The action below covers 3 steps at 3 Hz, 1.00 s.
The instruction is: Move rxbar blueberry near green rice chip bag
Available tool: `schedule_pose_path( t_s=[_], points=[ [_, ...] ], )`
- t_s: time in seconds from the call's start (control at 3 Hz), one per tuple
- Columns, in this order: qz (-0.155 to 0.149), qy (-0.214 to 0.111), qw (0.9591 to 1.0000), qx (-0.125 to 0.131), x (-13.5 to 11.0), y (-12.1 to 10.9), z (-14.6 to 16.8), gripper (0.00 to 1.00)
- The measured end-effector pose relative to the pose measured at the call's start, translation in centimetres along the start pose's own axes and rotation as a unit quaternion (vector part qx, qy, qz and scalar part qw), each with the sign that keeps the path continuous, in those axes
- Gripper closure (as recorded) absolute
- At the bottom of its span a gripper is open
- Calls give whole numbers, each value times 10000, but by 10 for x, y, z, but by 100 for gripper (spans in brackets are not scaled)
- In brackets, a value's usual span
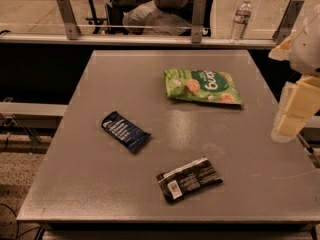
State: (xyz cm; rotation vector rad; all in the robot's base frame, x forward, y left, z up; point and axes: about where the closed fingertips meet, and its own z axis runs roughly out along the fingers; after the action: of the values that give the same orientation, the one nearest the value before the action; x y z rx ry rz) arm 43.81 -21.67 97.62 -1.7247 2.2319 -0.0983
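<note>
The rxbar blueberry (125, 130) is a small dark navy wrapper with pale text. It lies flat on the grey table (100, 184), left of centre. The green rice chip bag (202, 86) lies flat at the table's far right, well apart from the bar. My gripper (292, 119) hangs at the right edge of the view, over the table's right side. It is far from the bar and to the right of the bag, and it touches nothing.
A black wrapper with a white barcode label (189, 179) lies near the table's front. A glass barrier on metal brackets (198, 14) runs behind the table. A water bottle (241, 16) and a seated person (160, 6) are beyond it.
</note>
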Motion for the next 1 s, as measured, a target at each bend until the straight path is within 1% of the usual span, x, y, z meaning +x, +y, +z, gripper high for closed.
schedule_pose_path(
  t_s=[0.33, 0.67, 1.0],
  points=[
    [0, 0, 10000, 1, 0, 0, 0, 0],
    [-30, -13, 10000, -2, -21, -1, 5, 0],
    [89, -114, 9998, -151, -54, -2, 26, 0]
  ],
)
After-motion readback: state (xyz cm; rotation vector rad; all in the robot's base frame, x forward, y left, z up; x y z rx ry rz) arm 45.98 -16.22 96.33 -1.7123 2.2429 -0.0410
